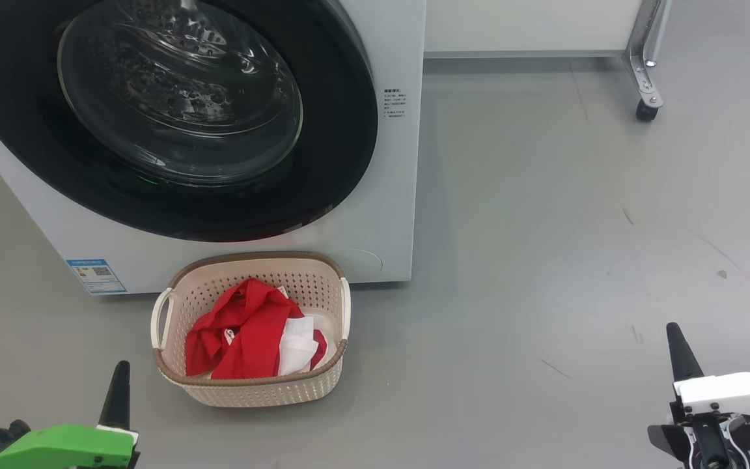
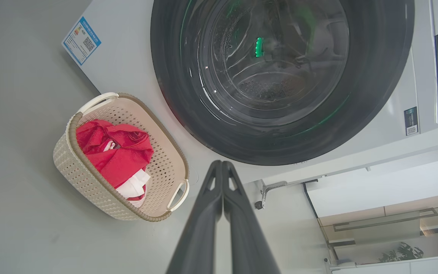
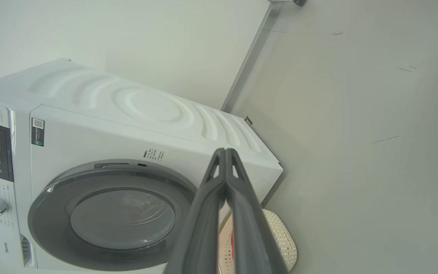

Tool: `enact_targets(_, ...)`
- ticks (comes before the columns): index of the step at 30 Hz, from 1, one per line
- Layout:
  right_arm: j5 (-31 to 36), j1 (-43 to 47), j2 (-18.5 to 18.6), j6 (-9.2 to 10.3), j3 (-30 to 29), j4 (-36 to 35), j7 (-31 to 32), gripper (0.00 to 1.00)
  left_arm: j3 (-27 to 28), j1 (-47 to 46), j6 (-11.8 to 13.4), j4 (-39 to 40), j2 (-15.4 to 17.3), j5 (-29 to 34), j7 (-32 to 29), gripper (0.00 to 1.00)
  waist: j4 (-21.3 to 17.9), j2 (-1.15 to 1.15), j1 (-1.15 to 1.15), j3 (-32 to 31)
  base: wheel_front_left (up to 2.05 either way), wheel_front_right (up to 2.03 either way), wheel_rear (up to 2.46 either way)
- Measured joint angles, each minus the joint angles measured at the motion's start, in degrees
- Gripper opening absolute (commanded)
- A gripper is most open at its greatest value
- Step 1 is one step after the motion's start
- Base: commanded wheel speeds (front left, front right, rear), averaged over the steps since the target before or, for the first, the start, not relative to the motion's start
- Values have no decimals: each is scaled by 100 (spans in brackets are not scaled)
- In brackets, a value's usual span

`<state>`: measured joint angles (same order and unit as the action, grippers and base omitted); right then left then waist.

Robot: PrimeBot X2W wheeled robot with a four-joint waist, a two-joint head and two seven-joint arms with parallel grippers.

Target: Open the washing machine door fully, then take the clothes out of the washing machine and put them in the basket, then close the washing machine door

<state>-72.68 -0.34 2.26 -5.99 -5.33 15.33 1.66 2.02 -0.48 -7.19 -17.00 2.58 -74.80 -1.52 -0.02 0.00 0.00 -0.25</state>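
- Head view: white front-loading washing machine, its round black-rimmed glass door shut; cream perforated plastic basket just before the machine, holding red-and-white fabric clothes.
- Left wrist view: left gripper clenched, empty.
- Right wrist view: right gripper clenched, empty.

The big white front-loading washing machine has a glossy black-rimmed round glass door and small blue label. Before the washing machine, a cream hole-dotted plastic basket, brown-rimmed, holds red-and-white fabric clothes.
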Motion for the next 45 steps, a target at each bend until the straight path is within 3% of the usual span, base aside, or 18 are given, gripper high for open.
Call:
enact_targets(25, -1837, -314, -2, -97, -267, 52, 483, 0, 249, -269, 0, 116, -33, -1663, -481, 0, 1, 0, 0, 42, 0, 0, 0)
enact_targets(45, -1897, -325, -2, -97, -274, 53, 485, 0, 264, -275, 0, 121, -44, -1690, -491, 0, 2, 0, 0, 42, 0, 0, 0)
